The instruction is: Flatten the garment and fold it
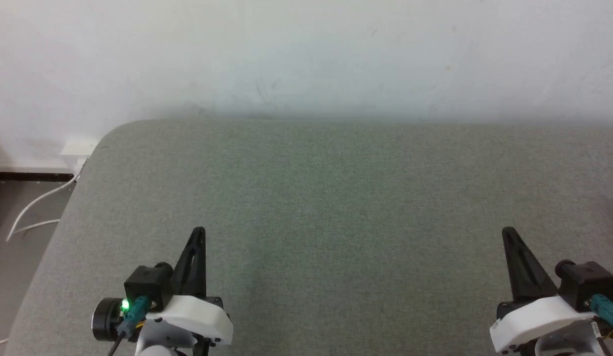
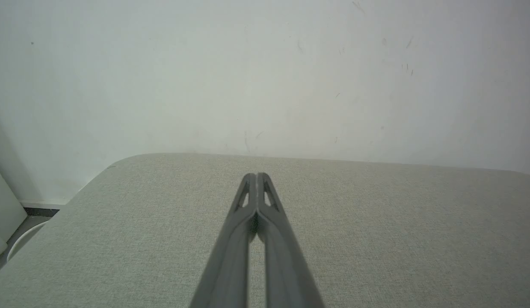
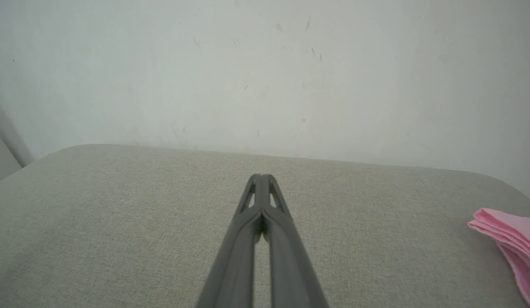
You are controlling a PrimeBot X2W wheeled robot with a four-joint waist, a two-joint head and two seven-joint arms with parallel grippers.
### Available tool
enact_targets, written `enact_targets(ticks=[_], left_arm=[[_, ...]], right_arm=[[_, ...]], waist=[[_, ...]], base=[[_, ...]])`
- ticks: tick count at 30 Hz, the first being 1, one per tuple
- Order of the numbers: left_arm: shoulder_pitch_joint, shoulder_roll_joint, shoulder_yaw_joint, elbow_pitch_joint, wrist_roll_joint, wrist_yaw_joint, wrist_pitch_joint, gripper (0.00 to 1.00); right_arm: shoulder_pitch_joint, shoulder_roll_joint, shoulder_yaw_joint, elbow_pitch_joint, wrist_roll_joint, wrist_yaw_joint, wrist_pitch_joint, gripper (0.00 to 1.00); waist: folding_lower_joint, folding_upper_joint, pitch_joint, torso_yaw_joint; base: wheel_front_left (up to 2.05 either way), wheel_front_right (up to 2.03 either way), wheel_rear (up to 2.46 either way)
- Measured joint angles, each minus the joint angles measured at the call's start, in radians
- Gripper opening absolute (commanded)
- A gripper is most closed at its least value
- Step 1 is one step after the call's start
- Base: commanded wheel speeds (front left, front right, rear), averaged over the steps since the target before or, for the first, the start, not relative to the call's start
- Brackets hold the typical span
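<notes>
The garment (image 3: pixel 510 237) is a soft pink cloth lying on the far right of the cushion, seen from the right wrist. Its thin layers are stacked with their rounded edges fanning slightly, and the frame's edge cuts off the rest. It sits well apart from the right gripper (image 3: pixel 261 176), off to that gripper's right, and nothing touches it.

Both tools are matte dark plastic – long, tapering fingers with small triangular cut-outs near the tips. The right gripper's two fingers are pressed together at the tips and hold nothing. The left gripper (image 2: pixel 257 175) is closed the same way, tip against tip, empty. In the head view each finger pair rises as a narrow black wedge from a smooth white housing, with a black camera block and a teal connector beside it. A small green light glows on the left one.

The cushion (image 1: pixel 336 198) is a broad, flat pad covered in tightly woven grey-green fabric with a fine grain, its far left corner rounded. Both grippers hover above its near part, well apart from each other.

Behind it stands a pale painted wall (image 1: pixel 306 59), faintly scuffed and flecked with small dark marks. At the left, a white socket block (image 1: pixel 78 147) sits low against the wall above a dark skirting strip (image 1: pixel 31 175), and a white cable (image 1: pixel 34 202) trails from it over the grey floor (image 1: pixel 14 257).
</notes>
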State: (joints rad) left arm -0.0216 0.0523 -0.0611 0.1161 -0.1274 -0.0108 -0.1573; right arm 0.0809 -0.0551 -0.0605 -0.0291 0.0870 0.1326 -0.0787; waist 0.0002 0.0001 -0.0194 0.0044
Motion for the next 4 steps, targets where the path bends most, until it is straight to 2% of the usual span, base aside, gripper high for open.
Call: enact_targets(ticks=[4], left_arm=[[0.0,0.0,0.003,-0.006,0.006,0.0,0.008,0.0]], right_arm=[[-0.004,0.0,0.002,0.001,-0.007,0.0,0.008,0.0]], waist=[[0.0,0.0,0.001,0.0]], base=[[0.0,0.0,0.0]])
